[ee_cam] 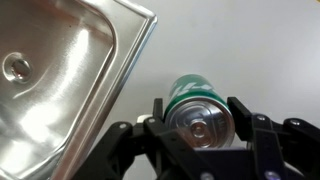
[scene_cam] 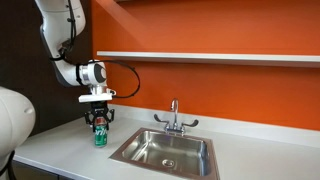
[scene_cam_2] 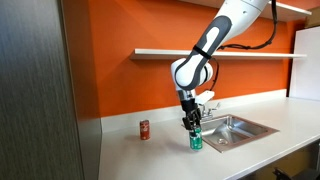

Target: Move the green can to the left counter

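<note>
Our black gripper (ee_cam: 198,120) clamps the small green cylindrical drink can (ee_cam: 188,92) upright beside the steel sink basin (ee_cam: 60,80), apparently to carry it across the light grey counter (scene_cam_2: 130,152).

An orange wall (scene_cam: 220,30) runs behind a light grey counter (scene_cam: 60,150), with 2 long pale shelves (scene_cam: 200,57) fixed across it. A steel sink (scene_cam: 150,148) with a faucet (scene_cam: 173,115) is set into the counter. In an exterior view, a dark grey panel (scene_cam_2: 40,90) closes the counter's end.
</note>
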`<state>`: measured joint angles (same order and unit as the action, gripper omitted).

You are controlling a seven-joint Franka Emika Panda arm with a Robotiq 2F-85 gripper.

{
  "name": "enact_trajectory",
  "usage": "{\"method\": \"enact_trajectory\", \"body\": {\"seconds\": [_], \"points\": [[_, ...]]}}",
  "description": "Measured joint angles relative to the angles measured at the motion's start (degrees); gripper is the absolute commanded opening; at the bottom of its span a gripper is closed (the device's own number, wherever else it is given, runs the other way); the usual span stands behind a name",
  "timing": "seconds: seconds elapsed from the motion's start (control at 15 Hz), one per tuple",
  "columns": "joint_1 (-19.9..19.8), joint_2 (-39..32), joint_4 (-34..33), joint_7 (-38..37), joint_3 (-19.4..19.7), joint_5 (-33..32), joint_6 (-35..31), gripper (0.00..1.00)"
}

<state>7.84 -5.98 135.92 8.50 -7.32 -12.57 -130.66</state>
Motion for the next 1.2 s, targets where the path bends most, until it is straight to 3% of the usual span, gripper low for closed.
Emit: {"method": "enact_trajectory", "body": {"seconds": [1.2], "points": [[0.01,-0.04,2.11,0.02,-0.27,0.01,-1.19,0.4]]}}
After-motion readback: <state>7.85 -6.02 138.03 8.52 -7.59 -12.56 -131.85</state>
